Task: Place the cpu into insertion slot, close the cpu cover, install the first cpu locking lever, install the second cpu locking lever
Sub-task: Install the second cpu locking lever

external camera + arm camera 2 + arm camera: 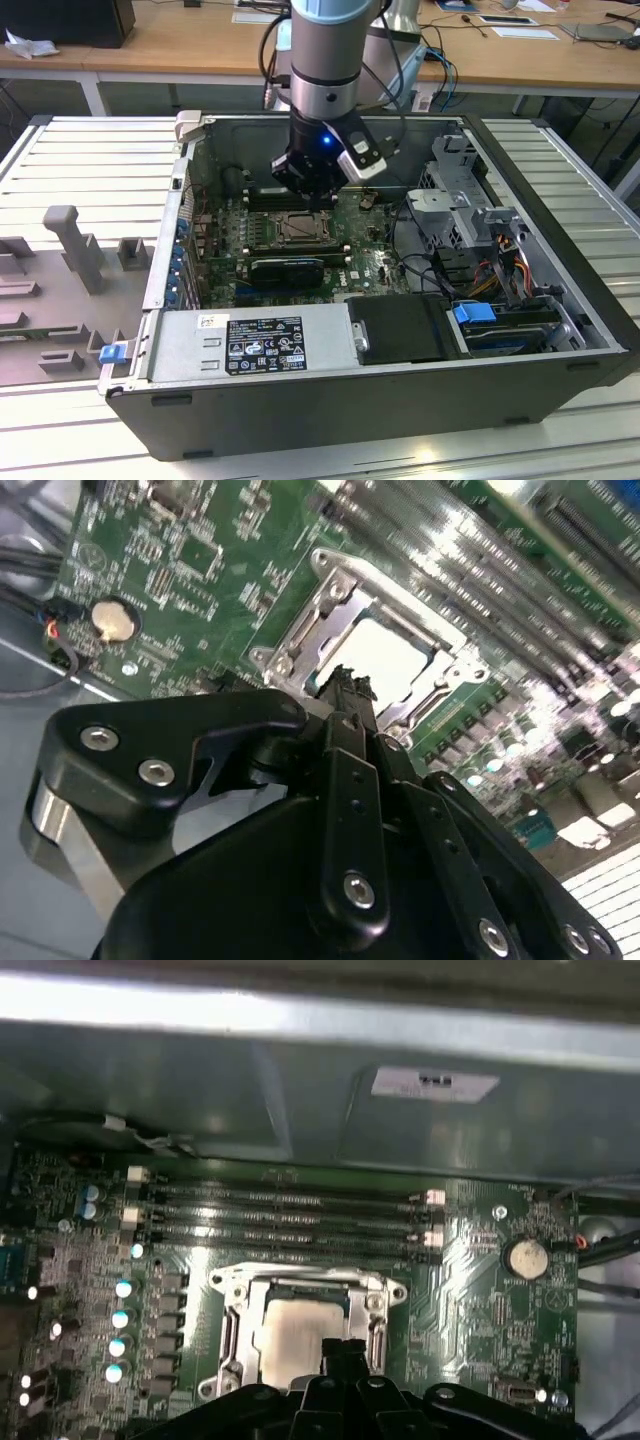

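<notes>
First wrist view: the pale silvery-beige square cpu [300, 1340] already sits in the dark-rimmed square insertion slot [232, 1332], centre bottom of the frame.

From here I judge step one done; the thin grey metal cpu cover [330, 598] looks to lie around the chip, levers not clearly latched. My black hand [345, 685] hangs just over the socket, fingertips pinched together, holding nothing I can see.
</notes>
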### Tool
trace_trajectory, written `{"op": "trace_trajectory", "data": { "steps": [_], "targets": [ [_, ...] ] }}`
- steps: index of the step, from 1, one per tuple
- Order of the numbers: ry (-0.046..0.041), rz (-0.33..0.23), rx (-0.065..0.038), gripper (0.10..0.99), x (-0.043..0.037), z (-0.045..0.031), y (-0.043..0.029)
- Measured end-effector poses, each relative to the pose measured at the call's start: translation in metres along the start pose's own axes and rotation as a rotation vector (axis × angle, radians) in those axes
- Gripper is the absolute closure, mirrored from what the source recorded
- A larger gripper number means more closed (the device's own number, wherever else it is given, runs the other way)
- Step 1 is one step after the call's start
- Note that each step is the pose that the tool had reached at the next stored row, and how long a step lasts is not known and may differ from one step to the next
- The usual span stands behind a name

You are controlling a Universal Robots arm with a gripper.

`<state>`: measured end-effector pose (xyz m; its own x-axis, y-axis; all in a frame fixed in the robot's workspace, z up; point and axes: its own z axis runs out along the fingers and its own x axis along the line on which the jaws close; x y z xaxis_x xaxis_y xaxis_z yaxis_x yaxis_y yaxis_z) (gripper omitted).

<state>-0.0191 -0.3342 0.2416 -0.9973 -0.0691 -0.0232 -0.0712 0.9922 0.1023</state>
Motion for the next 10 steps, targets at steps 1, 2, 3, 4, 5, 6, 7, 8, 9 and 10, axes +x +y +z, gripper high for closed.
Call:
{"op": "trace_trajectory", "data": {
  "steps": [1, 2, 3, 4, 5, 6, 7, 8, 9, 10],
  "targets": [
    [0.0, 0.0, 0.0, 0.98, 0.0004, -0.0004, -0.0048],
    [0.0, 0.0, 0.0, 0.98, 0.0005, -0.0005, -0.0069],
    [0.0, 0.0, 0.0, 0.98, 0.0006, -0.0006, -0.0087],
    [0.0, 0.0, 0.0, 0.98, 0.0008, -0.0008, -0.0108],
    [-0.0001, 0.0, 0.0, 0.98, 0.0009, -0.0008, -0.0128],
    [-0.0001, 0.0, 0.0, 0.98, 0.0011, -0.001, -0.0152],
    [0.0, 0.0, 0.0, 0.98, 0.0013, -0.0012, -0.0176],
    [0.0, 0.0, 0.0, 0.98, 0.0016, -0.0012, -0.022],
    [0.0, 0.0, 0.0, 0.98, 0.0018, -0.0012, -0.025],
    [0.0, 0.0, 0.0, 0.98, 0.002, -0.0012, -0.0285]
  ]
}}
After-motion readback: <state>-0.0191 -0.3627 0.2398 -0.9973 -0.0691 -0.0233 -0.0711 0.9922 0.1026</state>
